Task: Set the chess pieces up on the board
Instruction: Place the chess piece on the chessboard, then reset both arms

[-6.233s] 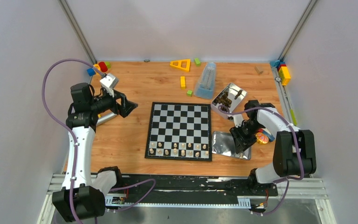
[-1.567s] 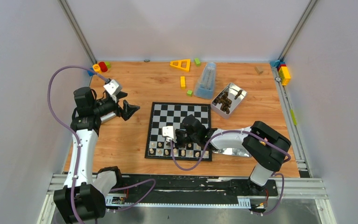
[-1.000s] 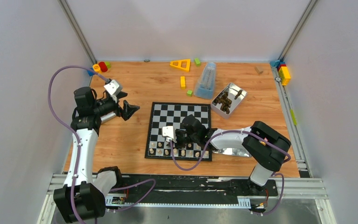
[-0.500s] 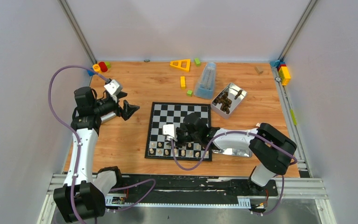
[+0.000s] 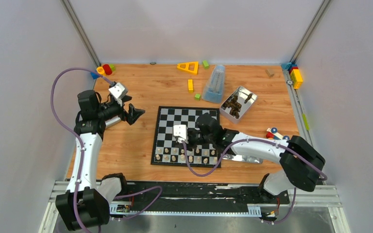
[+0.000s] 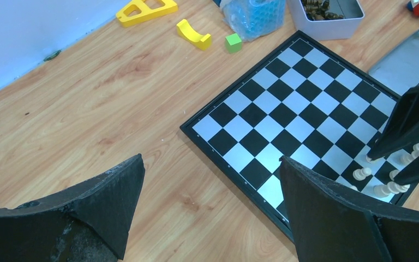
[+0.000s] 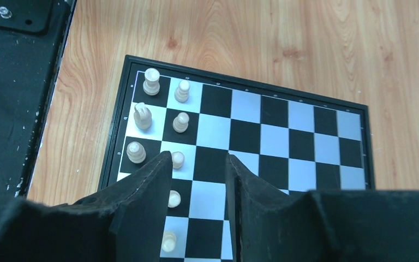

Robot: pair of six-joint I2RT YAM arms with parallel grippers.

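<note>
The board [image 5: 187, 127] lies flat in the middle of the table. Several cream chess pieces [image 5: 175, 151] stand in its two near rows. My right gripper [image 5: 193, 141] hovers over the near middle of the board, jaws open and empty. In the right wrist view the gripper [image 7: 198, 158] has bare squares between its fingers, with pieces [image 7: 180, 122] to its left on the board [image 7: 300, 117]. My left gripper [image 5: 135, 115] is open and empty over bare wood left of the board. In the left wrist view the gripper [image 6: 210, 164] looks toward the board [image 6: 283, 93] and pieces [image 6: 363, 173].
A metal tin [image 5: 249, 93] holding dark pieces stands behind the board's right corner. A flat metal lid [image 5: 245, 158] lies right of the board. A blue plastic bag [image 5: 214, 83], a yellow triangle [image 5: 188, 67], a yellow block [image 5: 190, 85] and green cubes [image 5: 197, 96] lie behind. Coloured toys [image 5: 276, 134] lie at the right.
My right arm swung from the metal lid to the board's near rows, then drew back a little to the right. The left arm shifted slightly and stays open.
</note>
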